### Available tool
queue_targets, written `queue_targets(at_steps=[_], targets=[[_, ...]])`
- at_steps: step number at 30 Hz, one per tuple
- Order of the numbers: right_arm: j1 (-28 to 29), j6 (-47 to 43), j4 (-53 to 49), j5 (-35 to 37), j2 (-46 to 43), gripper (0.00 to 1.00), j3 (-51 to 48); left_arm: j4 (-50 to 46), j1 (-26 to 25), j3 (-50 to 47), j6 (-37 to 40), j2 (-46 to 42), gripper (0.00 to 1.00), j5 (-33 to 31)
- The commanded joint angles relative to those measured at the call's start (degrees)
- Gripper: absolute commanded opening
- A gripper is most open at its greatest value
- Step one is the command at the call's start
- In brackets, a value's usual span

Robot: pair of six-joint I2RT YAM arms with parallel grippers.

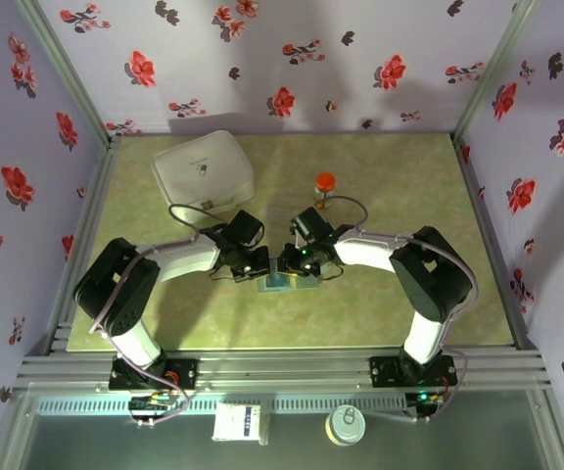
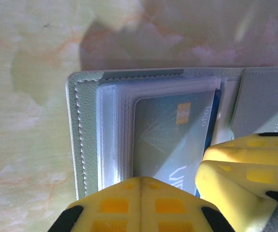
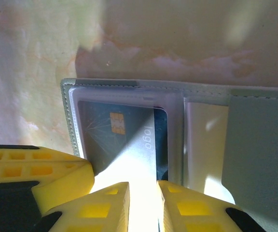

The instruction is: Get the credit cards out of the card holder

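Note:
The slate grey-blue card holder (image 1: 284, 285) lies open on the mat between both grippers. Its stitched panel (image 2: 83, 125) carries clear sleeves, and a blue-teal credit card (image 2: 173, 130) with a gold chip sits in them. My left gripper (image 2: 141, 180) is shut, its tips together at the near edge of the sleeves, with nothing visible between them. My right gripper (image 3: 144, 186) is narrowly open, its tips over the same card (image 3: 115, 140) beside the holder's other panel (image 3: 259, 159). In the top view, left gripper (image 1: 262, 271) and right gripper (image 1: 304, 267) nearly touch. The red card is hidden.
A big white lidded case (image 1: 204, 168) stands at the back left and an orange-capped bottle (image 1: 325, 186) behind the right gripper. Flowered walls close in the green mat (image 1: 409, 313) on three sides. The right gripper's fingers (image 2: 245, 169) crowd the left wrist view.

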Motion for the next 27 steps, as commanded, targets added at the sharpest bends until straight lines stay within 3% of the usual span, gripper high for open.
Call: queue_targets(at_steps=[1, 12, 19, 27], targets=[[-0.5, -1.9, -4.1, 4.5, -0.6, 0.24, 0.0, -2.3, 0.6, -0.9, 1.4, 0.6, 0.01, -1.2], [-0.4, -2.5, -4.3, 4.8, -3.8, 0.24, 0.0, -1.9, 0.6, -1.0, 1.5, 0.1, 0.03, -1.0], [-1.0, -2.0, 2.1, 0.6, -6.4, 0.29, -3.3, -3.1, 2.0, -0.3, 3.0, -0.1, 0.03, -1.8], [-1.3, -0.4, 9.2, -2.3, -5.8, 0.28, -6.2, -3.0, 2.2, -0.6, 2.8, -2.8, 0.06, -1.4]])
